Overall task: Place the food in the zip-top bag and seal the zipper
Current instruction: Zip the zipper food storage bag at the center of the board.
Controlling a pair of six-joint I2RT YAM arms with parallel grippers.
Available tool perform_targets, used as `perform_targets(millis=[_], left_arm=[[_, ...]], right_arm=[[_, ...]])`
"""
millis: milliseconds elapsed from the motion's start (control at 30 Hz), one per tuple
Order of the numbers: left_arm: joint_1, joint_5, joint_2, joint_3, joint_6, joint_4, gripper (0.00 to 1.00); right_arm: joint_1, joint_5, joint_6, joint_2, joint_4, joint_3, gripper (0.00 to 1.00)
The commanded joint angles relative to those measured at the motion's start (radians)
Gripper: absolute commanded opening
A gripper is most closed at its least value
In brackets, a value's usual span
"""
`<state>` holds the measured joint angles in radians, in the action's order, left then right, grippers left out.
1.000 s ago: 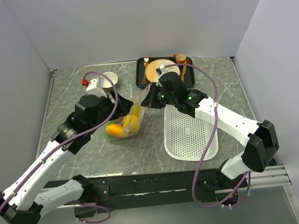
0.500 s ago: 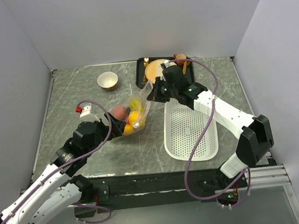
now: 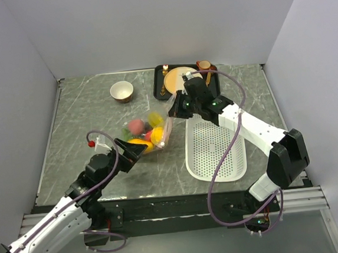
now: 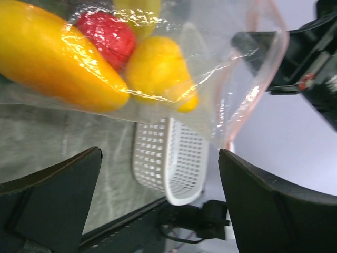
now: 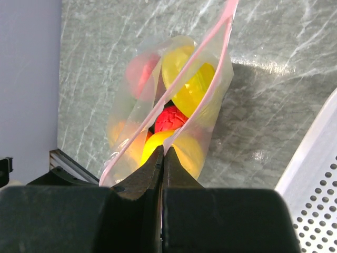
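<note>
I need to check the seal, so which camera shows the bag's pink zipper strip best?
The right wrist view: the zipper runs as a pink line from the right fingers along the mouth of the zip-top bag, over the food. The left wrist view catches one curved stretch; the top view barely shows it.

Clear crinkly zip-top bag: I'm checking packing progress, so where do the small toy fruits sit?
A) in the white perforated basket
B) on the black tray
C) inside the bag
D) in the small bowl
C: red, yellow and orange toy fruits show through the clear plastic bag, whose pink mouth edge the right hand pinches.
</note>
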<state>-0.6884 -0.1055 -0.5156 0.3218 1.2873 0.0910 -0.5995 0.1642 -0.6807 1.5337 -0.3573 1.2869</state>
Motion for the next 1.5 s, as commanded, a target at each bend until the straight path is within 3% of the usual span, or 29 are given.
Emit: perform_targets(millis=[0, 333, 667, 800, 900, 1133, 1467], left_arm=[[0.003, 0.032, 0.009, -0.033, 0.139, -0.259, 0.97], [-0.011, 0.125, -0.205, -0.038, 0.196, -0.543, 0.93], [-0.1, 0.08, -0.241, -0.043, 0.24, -0.539, 0.89], [-0.14, 0.05, -0.259, -0.069, 0.279, -0.574, 0.77], [-0.184, -0.008, -0.285, -0.079, 0.296, -0.597, 0.77], [-0.191, -0.046, -0.356, -0.101, 0.319, -0.718, 0.72], [-0.192, -0.109, -0.347, -0.136, 0.337, -0.751, 0.6]], right_arm=[[0.001, 0.003, -0.01, -0.055, 0.072, -0.027, 0.01], [0.0, -0.002, -0.011, -0.096, 0.103, -0.087, 0.01], [0.0, 0.001, -0.013, -0.11, 0.116, -0.109, 0.02], [-0.002, 0.006, -0.01, -0.115, 0.119, -0.116, 0.02], [-0.002, 0.018, 0.0, -0.124, 0.123, -0.123, 0.02], [-0.002, 0.031, 0.009, -0.17, 0.129, -0.15, 0.03], [0.0, 0.04, -0.01, -0.199, 0.159, -0.219, 0.03]])
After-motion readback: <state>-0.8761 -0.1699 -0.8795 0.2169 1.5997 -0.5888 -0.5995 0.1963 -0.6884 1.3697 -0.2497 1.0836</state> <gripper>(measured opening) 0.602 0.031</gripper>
